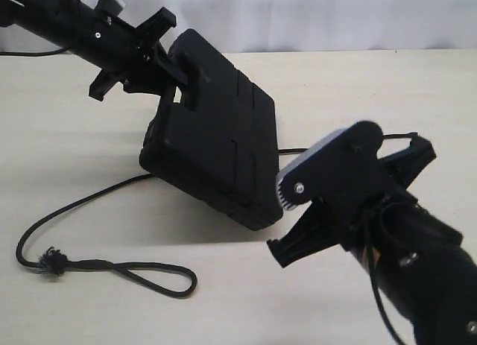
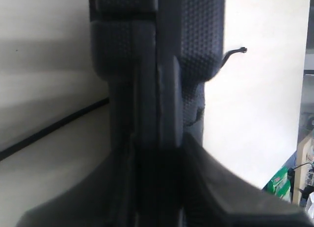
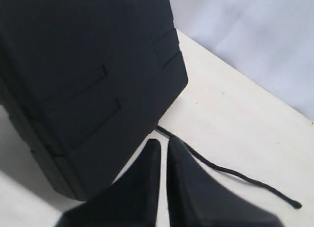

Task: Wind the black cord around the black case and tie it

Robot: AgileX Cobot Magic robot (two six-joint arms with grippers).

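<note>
The left gripper (image 1: 175,77) clamps the black case (image 1: 216,144) by its handle, tilted mid-frame. The right gripper (image 3: 163,141) looks closed, seemingly empty. The black cord (image 1: 82,203) trails lower left, unwrapped; the tilted case could slip and pin it.

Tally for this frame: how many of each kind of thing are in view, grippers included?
black case: 1
black cord: 1
Grippers: 2, the left gripper and the right gripper
Total: 4
</note>
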